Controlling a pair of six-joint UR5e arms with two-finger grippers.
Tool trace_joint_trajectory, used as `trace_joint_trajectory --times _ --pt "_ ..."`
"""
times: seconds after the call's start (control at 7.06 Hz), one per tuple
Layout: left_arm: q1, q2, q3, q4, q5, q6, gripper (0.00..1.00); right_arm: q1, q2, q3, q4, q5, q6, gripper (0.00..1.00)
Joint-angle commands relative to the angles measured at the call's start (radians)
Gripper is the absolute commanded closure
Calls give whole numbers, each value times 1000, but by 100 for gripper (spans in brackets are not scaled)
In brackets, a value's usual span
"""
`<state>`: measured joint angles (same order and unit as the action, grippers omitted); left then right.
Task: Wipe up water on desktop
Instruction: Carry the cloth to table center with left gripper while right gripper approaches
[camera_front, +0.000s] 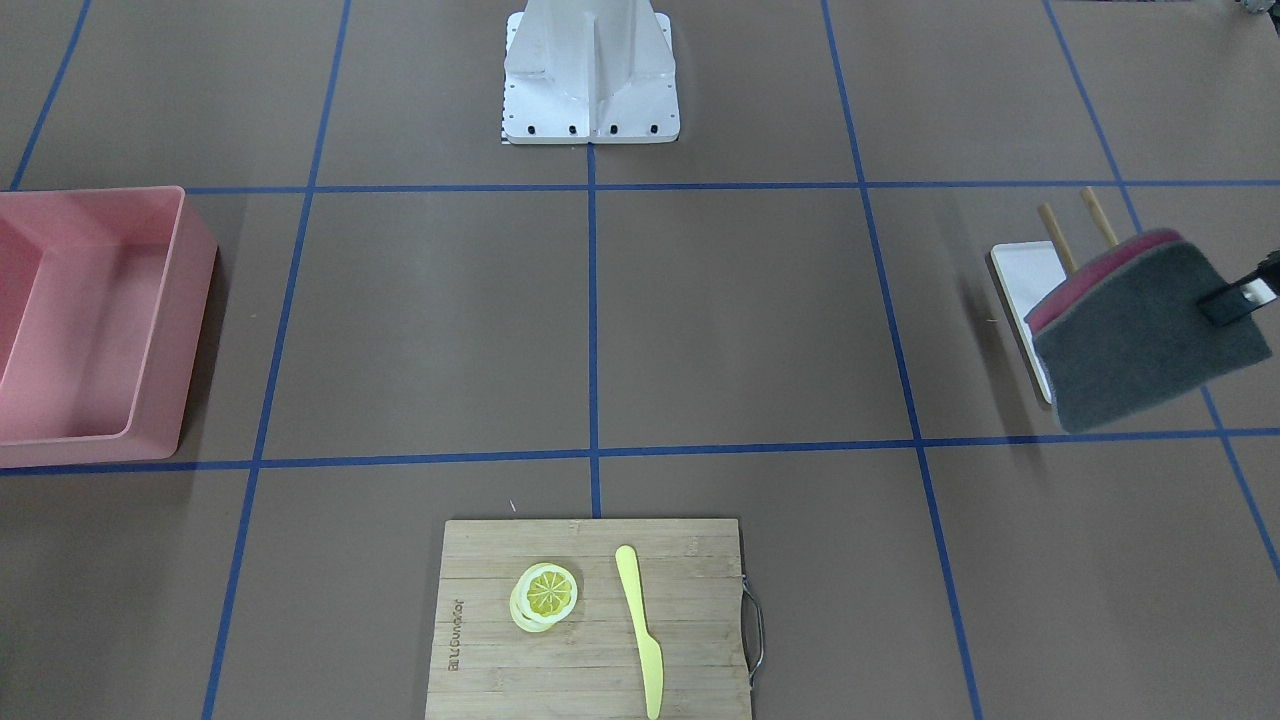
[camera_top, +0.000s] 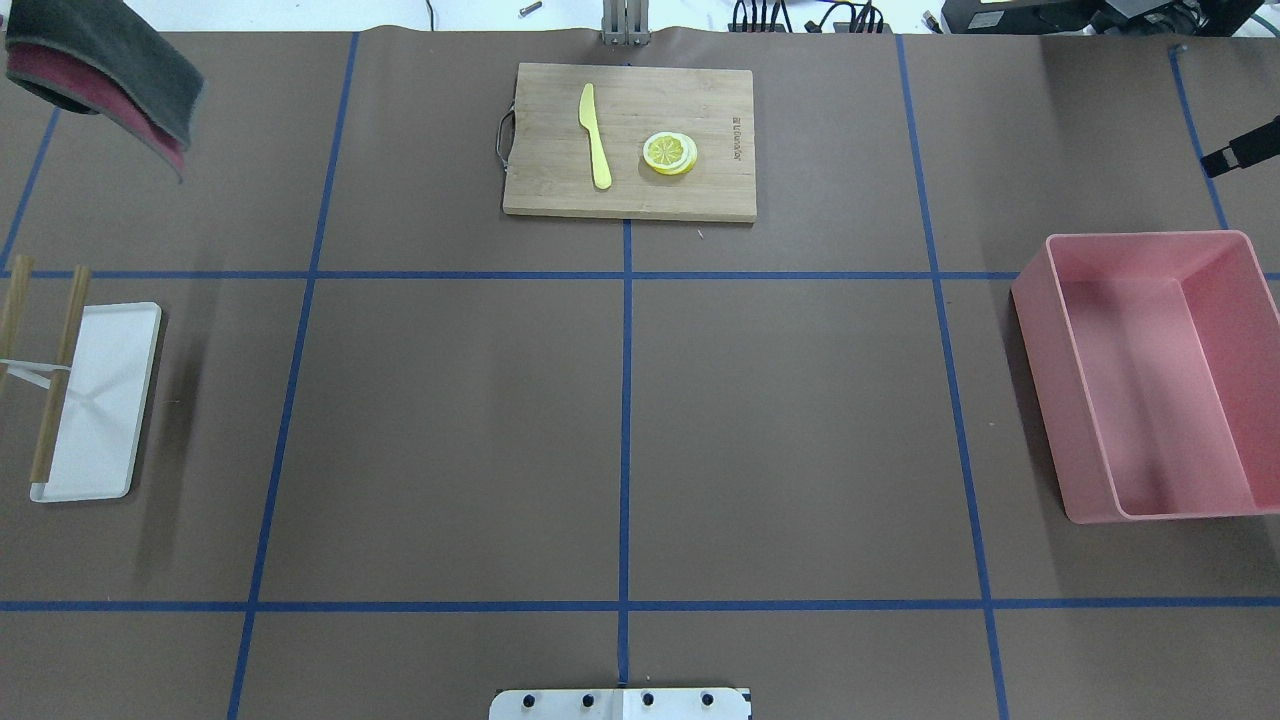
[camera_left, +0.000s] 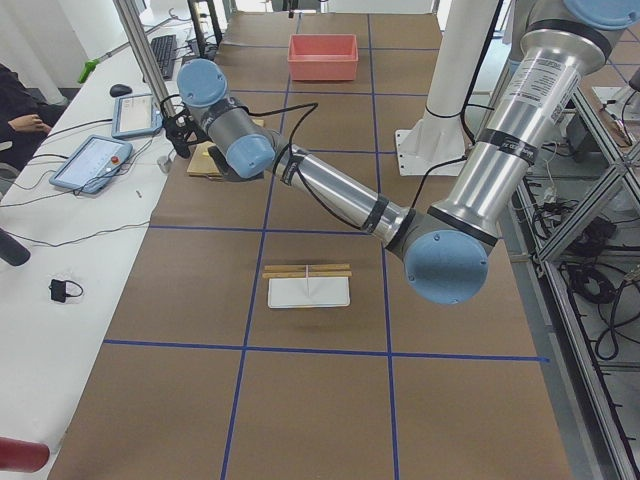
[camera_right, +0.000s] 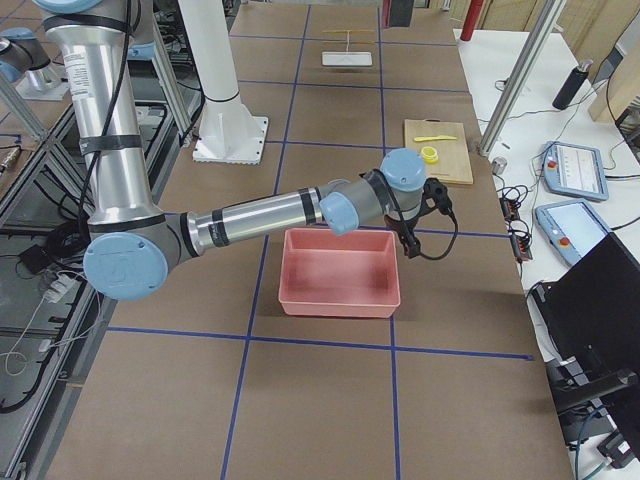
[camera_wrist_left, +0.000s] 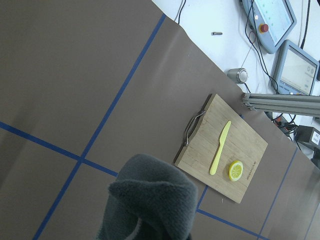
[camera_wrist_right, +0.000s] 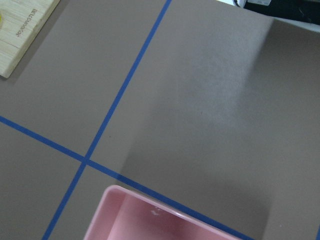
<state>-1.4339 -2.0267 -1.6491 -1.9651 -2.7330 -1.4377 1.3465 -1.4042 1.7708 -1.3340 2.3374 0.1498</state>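
Observation:
The desktop (camera_top: 450, 420) is matte brown with blue tape lines; I see no water on it in any view. My left gripper (camera_front: 1228, 303) is shut on a folded cloth (camera_front: 1140, 340), grey outside and pink inside. It holds the cloth in the air above the desktop's far left corner (camera_top: 110, 60). The cloth fills the bottom of the left wrist view (camera_wrist_left: 150, 200) and hides the fingers there. My right gripper (camera_top: 1240, 155) shows only as a dark tip at the right edge, beyond the pink bin; its jaws are not visible.
A pink bin (camera_top: 1040, 330) stands on the right. A bamboo cutting board (camera_top: 640, 200) at the far middle carries a yellow knife (camera_top: 595, 135) and a lemon slice (camera_top: 670, 153). A white tray (camera_top: 110, 400) with a wooden rack (camera_top: 55, 375) stands on the left.

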Motion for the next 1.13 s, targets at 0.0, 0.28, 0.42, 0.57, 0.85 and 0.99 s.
trace_joint_trajectory --times 0.0,0.28,0.42,0.57,0.85,0.99 --pt "103 -85 -6 0 118 -183 100 -114 95 107 -128 -107 133 0" --pt "188 -145 3 2 217 -315 100 -205 131 195 -145 -139 233 9" --pt "246 -189 17 26 290 -382 100 -261 113 270 -142 -220 305 2" --pt "295 -278 35 137 362 -429 100 -335 116 338 -142 -281 394 2" --pt "375 -368 49 221 452 -557 100 -446 129 384 -73 -331 422 1" --pt "435 -421 75 221 528 -646 100 -479 116 384 28 -364 428 1"
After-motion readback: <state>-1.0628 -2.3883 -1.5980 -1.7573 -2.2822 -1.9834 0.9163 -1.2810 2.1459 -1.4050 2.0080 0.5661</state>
